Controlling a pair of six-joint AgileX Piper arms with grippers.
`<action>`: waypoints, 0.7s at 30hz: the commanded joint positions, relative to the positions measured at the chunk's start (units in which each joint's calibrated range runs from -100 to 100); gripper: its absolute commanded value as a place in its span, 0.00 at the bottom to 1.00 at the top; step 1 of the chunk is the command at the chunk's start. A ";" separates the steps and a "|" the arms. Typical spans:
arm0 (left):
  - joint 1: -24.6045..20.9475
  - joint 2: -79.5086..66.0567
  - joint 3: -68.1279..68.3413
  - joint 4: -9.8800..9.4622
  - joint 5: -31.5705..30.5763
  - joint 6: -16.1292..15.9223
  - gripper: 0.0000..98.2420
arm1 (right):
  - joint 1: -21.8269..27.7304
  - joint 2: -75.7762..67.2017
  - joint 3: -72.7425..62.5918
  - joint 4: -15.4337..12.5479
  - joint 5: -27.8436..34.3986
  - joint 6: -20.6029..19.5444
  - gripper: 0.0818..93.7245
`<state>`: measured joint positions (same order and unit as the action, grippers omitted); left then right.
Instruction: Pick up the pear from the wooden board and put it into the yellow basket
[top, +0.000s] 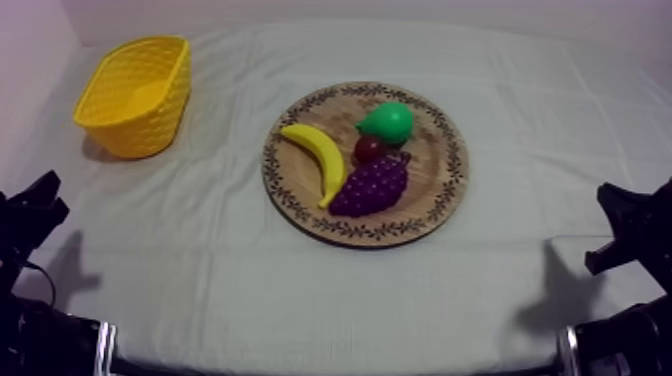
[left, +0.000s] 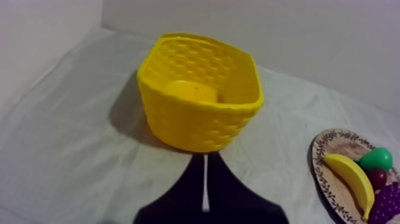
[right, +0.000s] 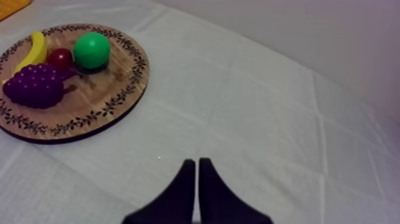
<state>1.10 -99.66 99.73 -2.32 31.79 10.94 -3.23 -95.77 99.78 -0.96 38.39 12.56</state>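
Note:
The green pear (top: 388, 121) lies on the far part of the round wooden board (top: 436, 190), beside a small red fruit (top: 371, 149). The pear (right: 91, 50) also shows in the right wrist view on the board (right: 113, 95), and the pear (left: 376, 159) shows in the left wrist view. The yellow basket (top: 136, 96) stands empty at the far left. My left gripper (left: 205, 158) is shut on nothing, just in front of the basket (left: 199, 101). My right gripper (right: 196, 162) is shut on nothing over bare cloth, well to the right of the board.
A banana (top: 317, 158) and a bunch of purple grapes (top: 371, 186) share the board with the pear. Both arms are at the table's near corners, left (top: 30, 215) and right (top: 635, 225). Bare cloth lies between basket and board.

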 joint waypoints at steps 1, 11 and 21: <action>-0.55 -0.08 0.04 0.00 -0.02 0.03 0.00 | 0.01 0.02 0.00 0.01 0.00 0.02 0.00; -1.77 -0.08 0.04 0.00 -0.02 -0.11 0.00 | 0.01 0.02 0.00 0.01 0.00 0.02 0.00; -1.79 -0.08 0.04 0.00 -0.02 -0.08 0.00 | 0.01 0.02 0.00 0.01 0.00 0.02 0.00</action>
<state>-0.74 -99.74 99.73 -2.32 31.79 10.83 -3.23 -95.77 99.78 -0.96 38.39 12.56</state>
